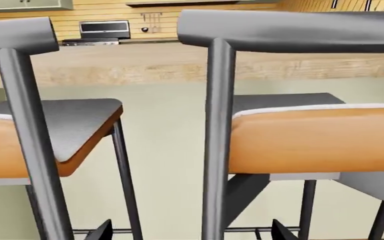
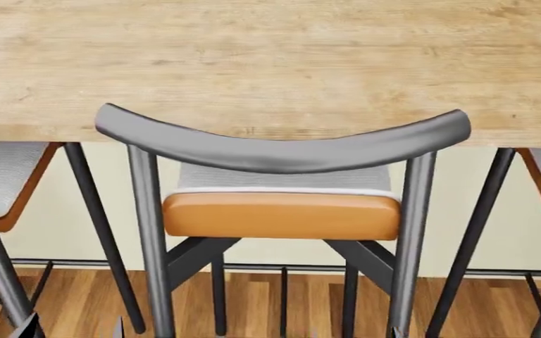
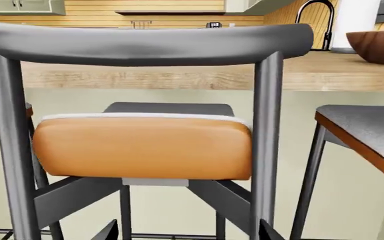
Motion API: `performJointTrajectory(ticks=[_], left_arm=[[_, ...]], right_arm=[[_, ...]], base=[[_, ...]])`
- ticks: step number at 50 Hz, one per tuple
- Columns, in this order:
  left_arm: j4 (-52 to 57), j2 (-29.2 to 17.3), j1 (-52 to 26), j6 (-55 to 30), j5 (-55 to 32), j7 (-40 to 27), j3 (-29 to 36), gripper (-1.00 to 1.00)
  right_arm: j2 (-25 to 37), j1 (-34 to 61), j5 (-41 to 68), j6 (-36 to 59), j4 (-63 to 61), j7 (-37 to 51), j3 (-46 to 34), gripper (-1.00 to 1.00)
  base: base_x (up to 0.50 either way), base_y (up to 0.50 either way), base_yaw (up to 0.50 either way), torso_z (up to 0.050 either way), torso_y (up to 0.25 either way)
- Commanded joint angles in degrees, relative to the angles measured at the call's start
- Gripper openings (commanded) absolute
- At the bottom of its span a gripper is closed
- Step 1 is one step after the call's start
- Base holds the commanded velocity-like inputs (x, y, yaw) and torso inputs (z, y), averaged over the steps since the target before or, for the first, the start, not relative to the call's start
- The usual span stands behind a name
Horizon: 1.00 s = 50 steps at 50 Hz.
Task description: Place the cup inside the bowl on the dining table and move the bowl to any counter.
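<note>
The bowl (image 3: pixel 381 46), dark brown glossy wood, stands on the dining table (image 3: pixel 178 75) at the far right of the right wrist view, cut by the frame edge. The cup is out of view in every frame. The table's light plank top fills the upper half of the head view (image 2: pixel 270 63). My left gripper (image 1: pixel 192 235) is open and empty, low behind two high chairs, and its fingertips (image 2: pixel 31 328) show at the head view's bottom left. My right gripper (image 3: pixel 188 232) is open and empty, low behind the middle chair (image 3: pixel 145 145).
High chairs with grey metal frames and orange-edged seats (image 2: pixel 280 211) stand between me and the table. A white cylinder (image 3: pixel 355 25) and a black faucet (image 3: pixel 319 15) rise behind the bowl. The counter with a black appliance (image 1: pixel 104 31) lies beyond the table.
</note>
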Motion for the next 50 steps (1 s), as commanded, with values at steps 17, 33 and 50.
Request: performJointTrajectory(ticks=[17,33,50], left_arm=[[-0.2,0.6,0.1,1.3,0.5,1.3,-0.6,1.00],[-0.2,0.4,0.0,1.4,0.3,1.0,-0.4,1.00],[-0.4,0.3,-0.1,1.8,0.0,1.0,-0.1,1.00]], right_arm=[[-0.7,0.1,-0.9,-0.1,0.0,-0.8,0.8,1.00],[-0.5,0.2,-0.7,-0.1,0.0,-0.6,0.5,1.00],[-0.4,0.3,-0.6,-0.3,0.0,-0.3,0.3,1.00]], base=[[0.00,-0.50,0.00,0.000,0.000],[0.00,-0.50,0.00,0.000,0.000],[0.00,-0.50,0.00,0.000,0.000]])
